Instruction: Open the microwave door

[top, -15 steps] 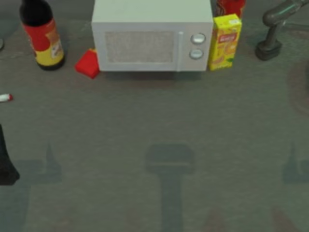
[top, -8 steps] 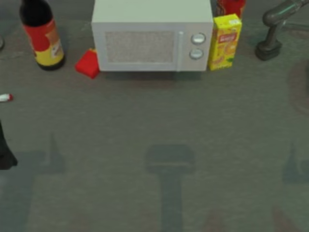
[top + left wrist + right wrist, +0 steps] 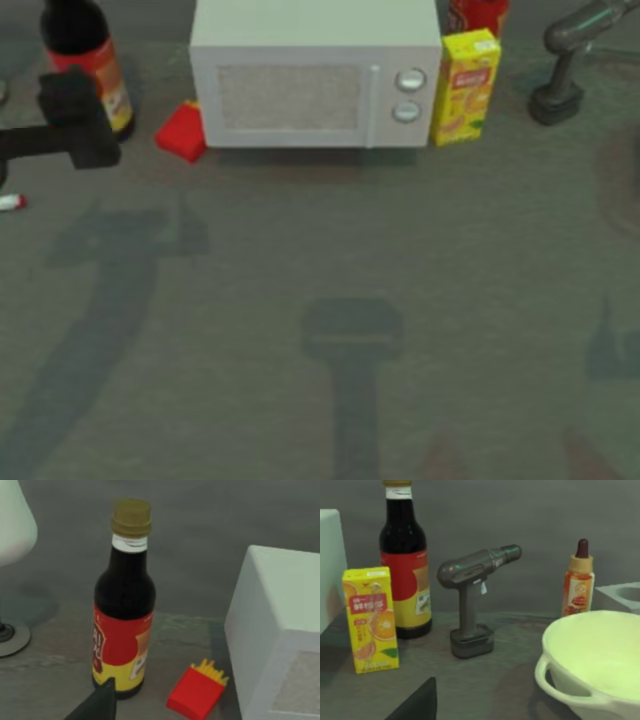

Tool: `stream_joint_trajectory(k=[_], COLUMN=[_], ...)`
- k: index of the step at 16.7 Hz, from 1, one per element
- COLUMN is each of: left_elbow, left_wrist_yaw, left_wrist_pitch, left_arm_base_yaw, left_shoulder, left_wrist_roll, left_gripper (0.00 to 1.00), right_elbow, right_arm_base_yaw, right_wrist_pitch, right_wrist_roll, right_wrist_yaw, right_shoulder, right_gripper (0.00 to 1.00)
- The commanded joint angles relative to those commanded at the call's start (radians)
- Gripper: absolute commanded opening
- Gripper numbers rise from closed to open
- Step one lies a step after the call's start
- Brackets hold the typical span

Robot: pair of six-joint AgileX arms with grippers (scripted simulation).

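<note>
1. Microwave door (image 3: pixel 290 97) is closed flat on the microwave (image 3: pixel 315 70) at the table's (image 3: pixel 320 300) far middle.
2. We hold our left gripper (image 3: pixel 75 115) at the far left, before the dark bottle (image 3: pixel 85 70); its jaws we cannot tell.
3. Red fries box (image 3: pixel 182 132) sits between bottle and microwave; yellow carton (image 3: pixel 465 87) stands just right.

Dark sauce bottle (image 3: pixel 124 615) — red fries box (image 3: pixel 196 695) beside microwave (image 3: pixel 280 640).
</note>
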Motion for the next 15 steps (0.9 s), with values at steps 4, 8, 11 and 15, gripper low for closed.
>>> stream_joint_trajectory(k=[4, 8, 11, 15], left_elbow=[0.300, 0.557, 0.696, 0.785], left_wrist_yaw=[-0.151, -0.285, -0.360, -0.409], left_wrist_pitch=[-0.017, -0.033, -0.043, -0.052], left_arm_base_yaw=[-0.179, -0.330, -0.412, -0.464], left_shoulder=[0.420, 0.791, 0.993, 1.117], left_wrist_roll=[-0.093, -0.174, -0.218, -0.246], left_gripper=[1.00, 1.00, 1.00, 1.00], right_elbow=[0.000, 0.000, 0.000, 0.000], right_arm_base_yaw=[0.000, 0.000, 0.000, 0.000], right_wrist_pitch=[0.000, 0.000, 0.000, 0.000], right_wrist_roll=[0.000, 0.000, 0.000, 0.000], right_wrist_yaw=[0.000, 0.000, 0.000, 0.000], right_shoulder=[0.000, 0.000, 0.000, 0.000], right_gripper=[1.00, 1.00, 1.00, 1.00])
